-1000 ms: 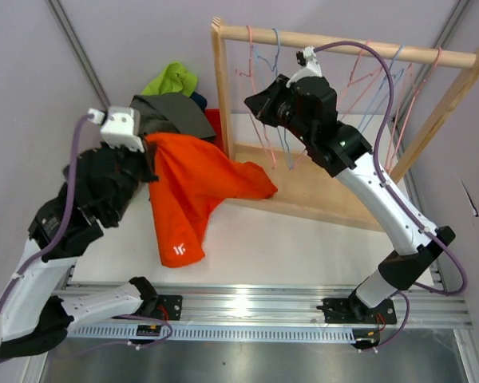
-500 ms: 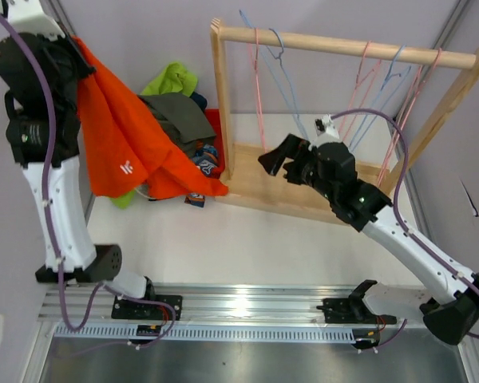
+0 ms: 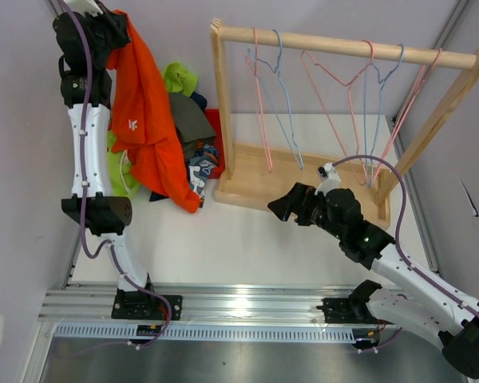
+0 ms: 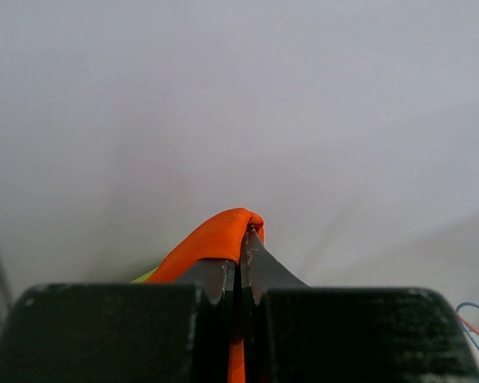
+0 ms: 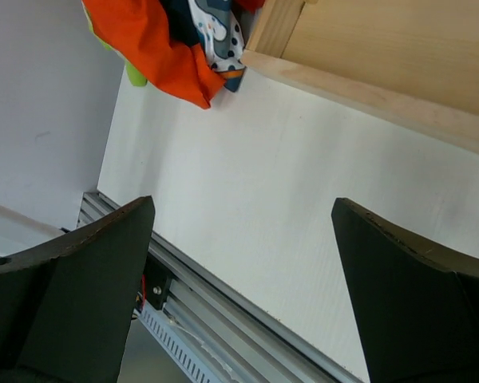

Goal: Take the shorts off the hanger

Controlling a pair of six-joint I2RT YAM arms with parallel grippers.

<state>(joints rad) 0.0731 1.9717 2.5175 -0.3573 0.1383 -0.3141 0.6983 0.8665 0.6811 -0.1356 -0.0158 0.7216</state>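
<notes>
White table (image 3: 247,239) with a metal rail (image 3: 247,303) along its near edge, enclosed by pale grey walls (image 3: 319,16). Left: the left arm (image 3: 86,136) stands upright and reaches high. The left gripper (image 4: 243,241) is clamped on a fold of the orange shorts (image 3: 148,120), which hang from it, their lower end draped over a pile of shorts (image 3: 188,120) beside the wooden rack (image 3: 220,96). Centre: wire hangers (image 3: 279,104) hang from the rack's top bar. Right: the right arm (image 3: 399,263) lies low, the right gripper (image 5: 243,211) spread wide above the table.
</notes>
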